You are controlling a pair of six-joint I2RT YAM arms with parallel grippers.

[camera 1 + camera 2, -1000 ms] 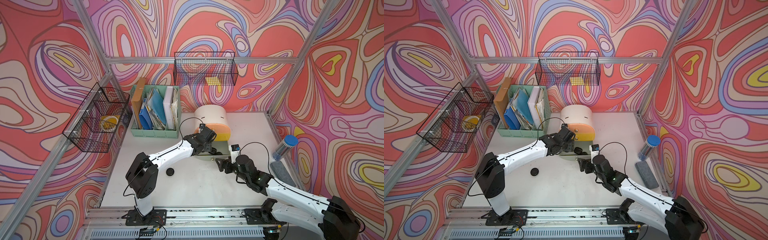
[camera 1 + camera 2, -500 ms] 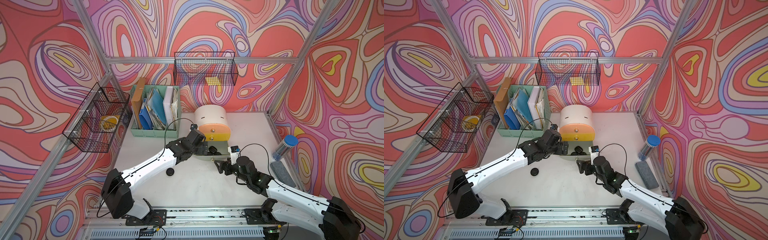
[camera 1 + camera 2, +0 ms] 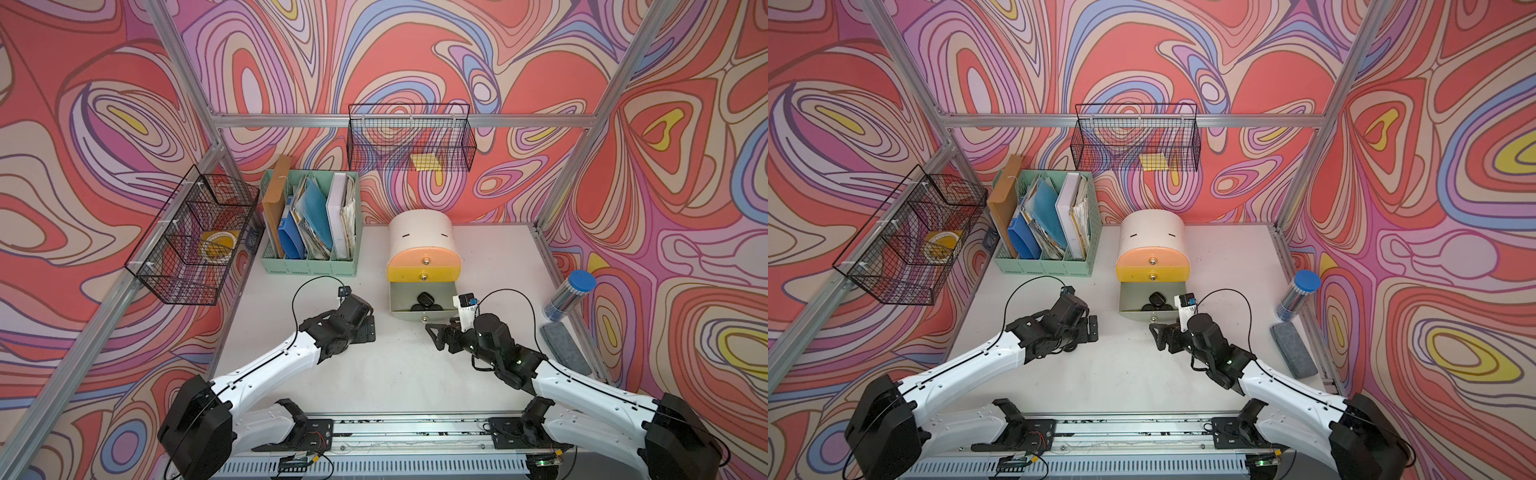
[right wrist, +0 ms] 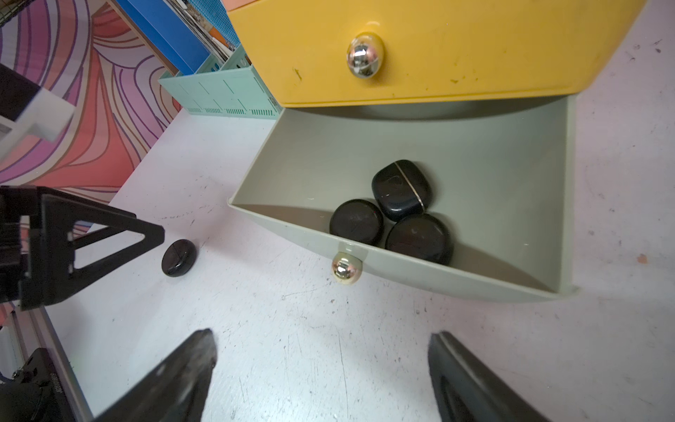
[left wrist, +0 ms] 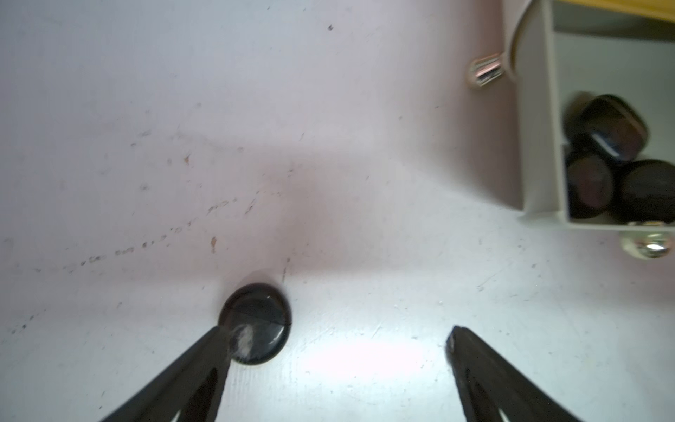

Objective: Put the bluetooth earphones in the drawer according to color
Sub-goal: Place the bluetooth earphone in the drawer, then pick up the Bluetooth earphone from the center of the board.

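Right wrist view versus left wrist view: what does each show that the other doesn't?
Right wrist only: the mint file holder, the patterned wall, the open right tool. Left wrist only: a finger of the left tool overlapping the loose black case. Both: the pulled-out grey-green drawer holding three black cases, and that loose case on the table.
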